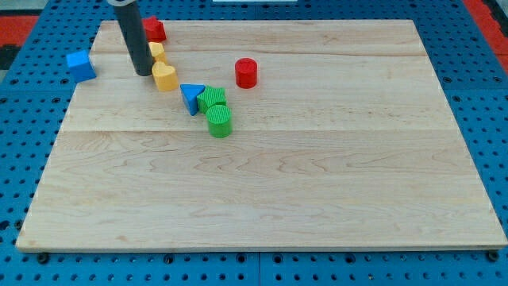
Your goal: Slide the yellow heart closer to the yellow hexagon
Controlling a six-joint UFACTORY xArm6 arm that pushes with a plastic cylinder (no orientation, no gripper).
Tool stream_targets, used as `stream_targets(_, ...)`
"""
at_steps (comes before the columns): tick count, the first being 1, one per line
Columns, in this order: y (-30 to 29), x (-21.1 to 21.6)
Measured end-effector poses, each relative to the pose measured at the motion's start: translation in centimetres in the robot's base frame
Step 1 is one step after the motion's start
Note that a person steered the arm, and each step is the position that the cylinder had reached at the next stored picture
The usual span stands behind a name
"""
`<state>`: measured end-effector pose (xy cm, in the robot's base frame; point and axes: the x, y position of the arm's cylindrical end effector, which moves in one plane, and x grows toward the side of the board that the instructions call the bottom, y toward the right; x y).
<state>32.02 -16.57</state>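
Note:
My tip rests on the wooden board near its top left, just left of two yellow blocks. The yellow block right beside the tip looks like the heart. The other yellow block, just above it and partly hidden by the rod, looks like the hexagon. The two yellow blocks sit close together, almost touching. The tip stands next to the lower yellow block's left side; I cannot tell whether they touch.
A red block sits above the yellow ones. A blue cube lies at the board's left edge. A red cylinder, a blue triangle, a green block and a green cylinder lie to the right.

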Motion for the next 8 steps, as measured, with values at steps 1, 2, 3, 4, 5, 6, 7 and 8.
stream_targets(1,3.0,-1.9)
stream_targets(2,3.2,-3.3)
stream_targets(3,3.2,-5.0)
stream_targets(4,6.9,-3.9)
stream_targets(5,10.4,-0.4)
stream_targets(6,8.9,3.7)
stream_targets(7,4.8,3.9)
stream_targets(8,2.5,3.9)
